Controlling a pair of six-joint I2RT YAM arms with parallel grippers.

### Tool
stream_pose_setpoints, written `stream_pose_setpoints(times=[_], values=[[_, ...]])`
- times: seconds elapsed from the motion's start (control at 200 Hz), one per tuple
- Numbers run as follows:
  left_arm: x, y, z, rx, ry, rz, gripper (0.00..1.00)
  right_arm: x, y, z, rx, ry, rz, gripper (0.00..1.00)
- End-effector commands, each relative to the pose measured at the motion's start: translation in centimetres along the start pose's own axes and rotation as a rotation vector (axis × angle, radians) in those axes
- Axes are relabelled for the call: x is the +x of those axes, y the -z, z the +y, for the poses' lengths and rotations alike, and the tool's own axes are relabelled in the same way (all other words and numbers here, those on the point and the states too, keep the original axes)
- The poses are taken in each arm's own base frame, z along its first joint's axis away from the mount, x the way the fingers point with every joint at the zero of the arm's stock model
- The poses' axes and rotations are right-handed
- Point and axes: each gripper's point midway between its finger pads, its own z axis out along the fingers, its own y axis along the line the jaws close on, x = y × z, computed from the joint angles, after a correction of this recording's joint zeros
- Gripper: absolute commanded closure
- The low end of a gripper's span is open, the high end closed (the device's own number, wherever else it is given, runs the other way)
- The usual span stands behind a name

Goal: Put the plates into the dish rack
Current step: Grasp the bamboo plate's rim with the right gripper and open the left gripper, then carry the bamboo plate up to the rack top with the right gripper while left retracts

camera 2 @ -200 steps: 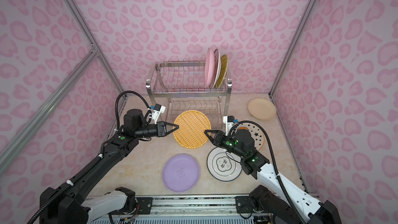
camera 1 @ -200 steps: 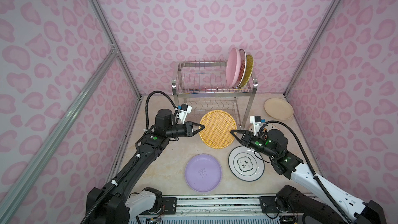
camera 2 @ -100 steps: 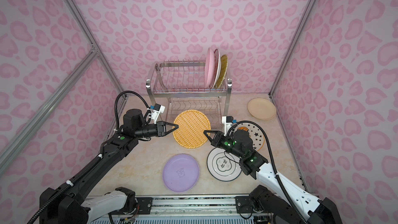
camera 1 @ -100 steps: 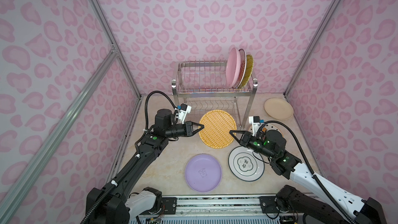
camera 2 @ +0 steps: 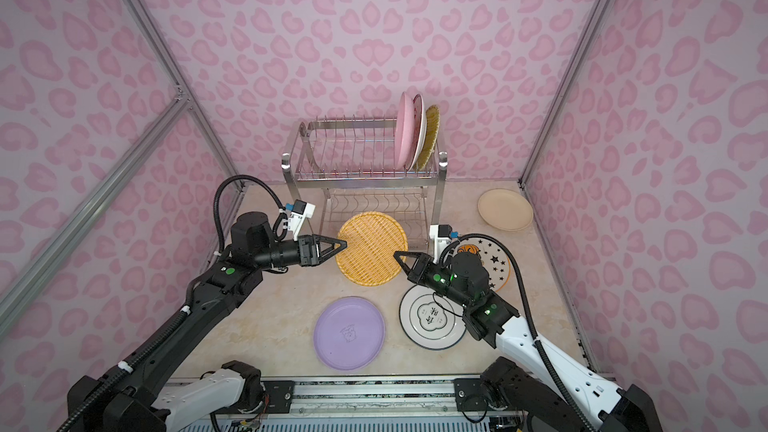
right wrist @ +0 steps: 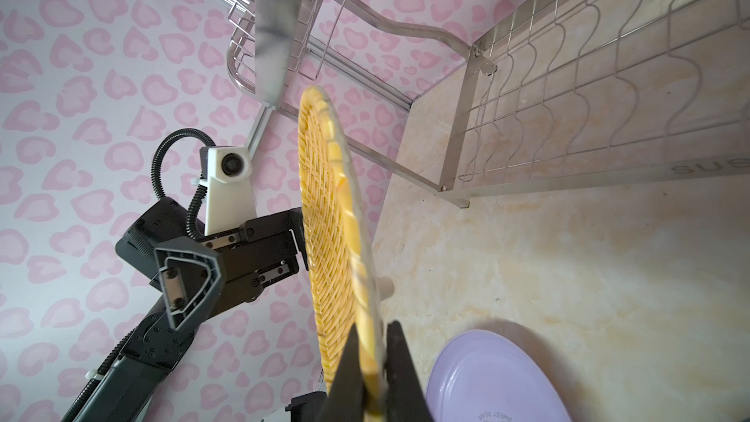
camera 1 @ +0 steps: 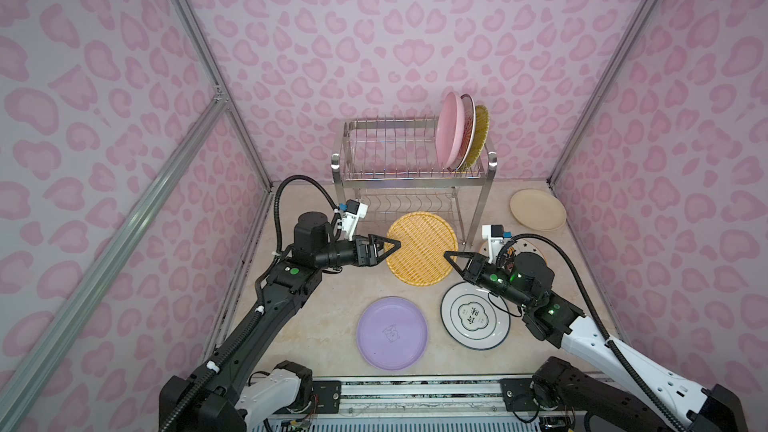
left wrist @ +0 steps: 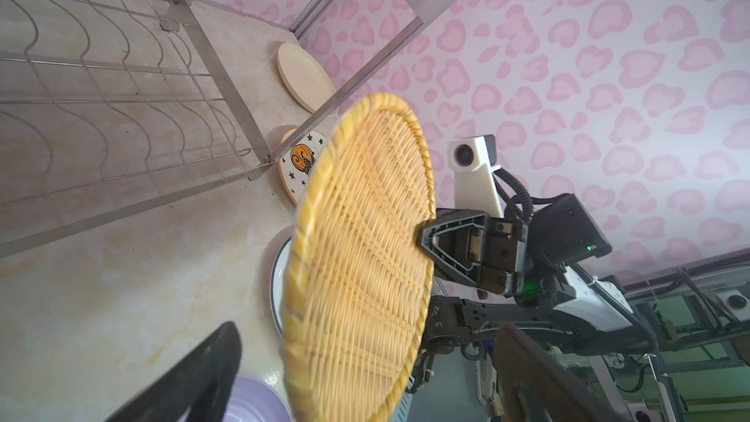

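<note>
Lilac round plate (camera 1: 392,332): flat on the beige table (camera 1: 340,305), nearest the rig, untouched.
White round plate with ring emblem (camera 1: 475,317): flat just beside the lilac one, partly under the right arm.
Right gripper (camera 1: 451,257): jaws clenched on the rim of the orange woven-look round plate (camera 1: 420,249). The right wrist view shows both fingers pinching that edge.
Held plate: raised between the two arms and apparently clear of the table. It is tilted with its woven face toward the top camera, just in front of the rack's lower shelf.
Left gripper (camera 1: 392,244): jaws released, spread wide astride the opposite rim without pressing it, so the right arm alone carries the plate.
Star-patterned round plate (camera 2: 496,261): flat behind the right arm.
Plain cream round plate (camera 1: 537,209): flat at the far right.
Shiny steel wire dish rack (camera 1: 415,177): beyond and above the held plate.
Racked plates: pink plate (camera 1: 451,135), orange-radial white plate (camera 1: 469,130) and yellow striped plate (camera 1: 481,130) stand on edge at the rack's right end. The prongs to their left are free.
Key relation: the free slots lie up and away from the right jaws. The plate probably needs turning on edge, parallel with the racked three.
</note>
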Motion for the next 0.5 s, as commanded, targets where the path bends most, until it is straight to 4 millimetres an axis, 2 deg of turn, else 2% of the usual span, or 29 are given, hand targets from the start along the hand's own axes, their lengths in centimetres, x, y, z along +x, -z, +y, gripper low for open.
stream_pose_setpoints(times=[0.0, 0.11, 0.205, 0.345, 0.43, 0.495], values=[[-0.5, 0.8, -1.7, 0.033, -0.093, -0.04, 0.02, -0.6, 0.3, 0.9, -0.023, 0.028, -0.027, 1.0], [-0.8, 1.8, -3.1, 0.048, -0.159, -0.077, 0.02, -1.1, 1.0, 1.5, -0.016, 0.056, -0.039, 1.0], [-1.0, 3.0, -4.4, 0.049, -0.226, -0.121, 0.02, -1.9, 2.1, 3.1, -0.033, 0.1, -0.067, 1.0], [-1.1, 4.9, -6.6, 0.052, -0.341, -0.195, 0.03, -3.3, 4.1, 7.9, -0.139, 0.192, -0.115, 1.0], [-1.3, 6.0, -7.1, 0.02, -0.395, -0.253, 0.02, -3.9, 4.6, 10.8, -0.164, 0.265, -0.117, 1.0], [-1.7, 6.8, -7.1, -0.017, -0.421, -0.3, 0.02, -4.7, 4.6, 12.2, -0.132, 0.313, -0.125, 1.0]])
